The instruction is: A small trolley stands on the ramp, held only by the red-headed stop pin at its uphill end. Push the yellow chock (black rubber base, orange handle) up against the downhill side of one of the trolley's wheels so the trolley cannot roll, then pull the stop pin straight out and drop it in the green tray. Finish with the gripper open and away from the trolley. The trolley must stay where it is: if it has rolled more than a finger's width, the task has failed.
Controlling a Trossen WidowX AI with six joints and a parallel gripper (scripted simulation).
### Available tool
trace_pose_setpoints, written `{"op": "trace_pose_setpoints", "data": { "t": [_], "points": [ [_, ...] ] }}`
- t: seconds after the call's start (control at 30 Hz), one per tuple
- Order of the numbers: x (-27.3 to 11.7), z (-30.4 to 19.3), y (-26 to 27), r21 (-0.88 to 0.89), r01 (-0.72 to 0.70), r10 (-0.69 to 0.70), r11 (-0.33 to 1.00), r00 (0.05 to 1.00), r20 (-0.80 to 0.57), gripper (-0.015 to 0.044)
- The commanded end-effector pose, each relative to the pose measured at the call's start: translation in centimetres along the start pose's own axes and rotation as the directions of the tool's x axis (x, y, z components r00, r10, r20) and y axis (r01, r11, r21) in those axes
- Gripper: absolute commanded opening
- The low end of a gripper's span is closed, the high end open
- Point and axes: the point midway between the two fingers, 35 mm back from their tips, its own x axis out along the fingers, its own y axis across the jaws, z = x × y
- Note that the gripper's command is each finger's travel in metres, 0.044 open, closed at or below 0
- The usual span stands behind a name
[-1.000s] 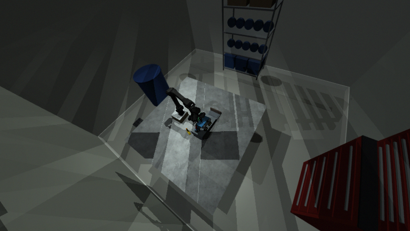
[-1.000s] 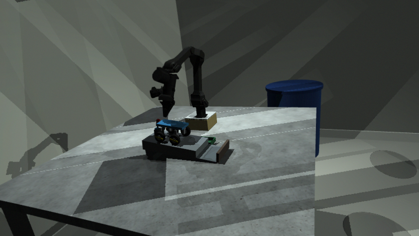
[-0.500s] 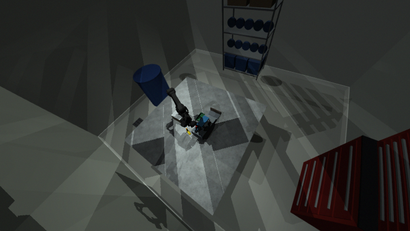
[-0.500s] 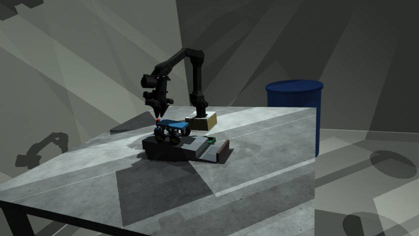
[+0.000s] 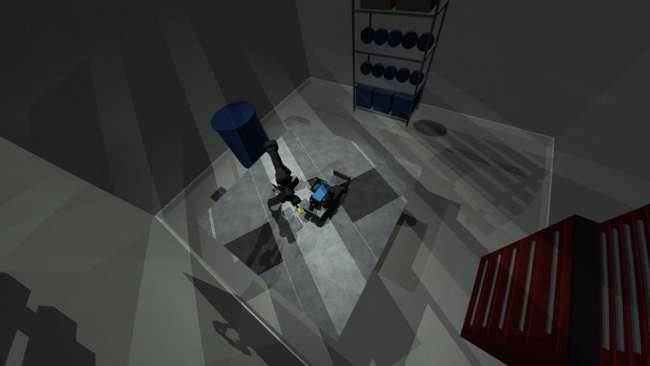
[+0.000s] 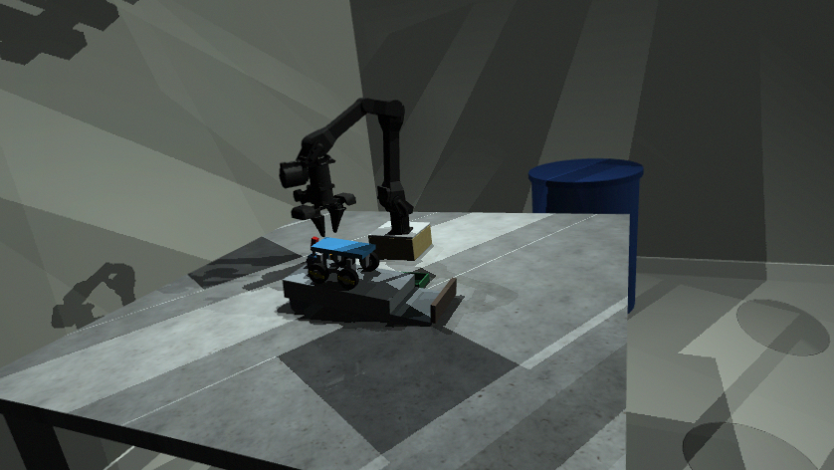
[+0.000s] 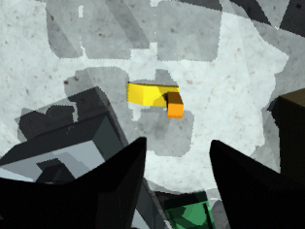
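Observation:
The yellow chock (image 7: 151,94) (image 5: 299,209) with its orange handle (image 7: 176,109) lies flat on the table, apart from the ramp and clear of the trolley's wheels. It is hidden in the exterior view. The blue-topped trolley (image 6: 341,247) (image 5: 320,192) stands on the dark ramp (image 6: 355,292) (image 7: 61,149). The red-headed stop pin (image 6: 314,239) sits at its uphill end. My gripper (image 6: 328,225) (image 7: 178,145) is open and empty. It hangs over the table beside the ramp and looks down on the chock. The green tray (image 7: 191,222) (image 6: 423,278) lies beside the ramp's low end.
A brown board (image 6: 443,300) (image 5: 341,174) stands at the ramp's foot. The arm's tan base block (image 6: 417,241) sits behind the ramp. A blue barrel (image 6: 586,192) (image 5: 240,129) stands off the table's far edge. A shelf rack (image 5: 395,59) and a red cabinet (image 5: 568,291) stand further off.

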Motion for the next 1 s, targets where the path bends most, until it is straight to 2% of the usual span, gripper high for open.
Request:
{"op": "trace_pose_setpoints", "data": {
  "t": [0.0, 0.37, 0.97],
  "points": [
    [0.6, 0.0, -0.1, 0.016, 0.006, -0.006, 1.0, 1.0, -0.006, 0.019],
    [4.3, 0.0, -0.2, 0.016, 0.007, -0.007, 1.0, 1.0, -0.006, 0.019],
    [6.5, 0.0, -0.2, 0.016, 0.007, -0.007, 1.0, 1.0, -0.006, 0.019]
  ]
}}
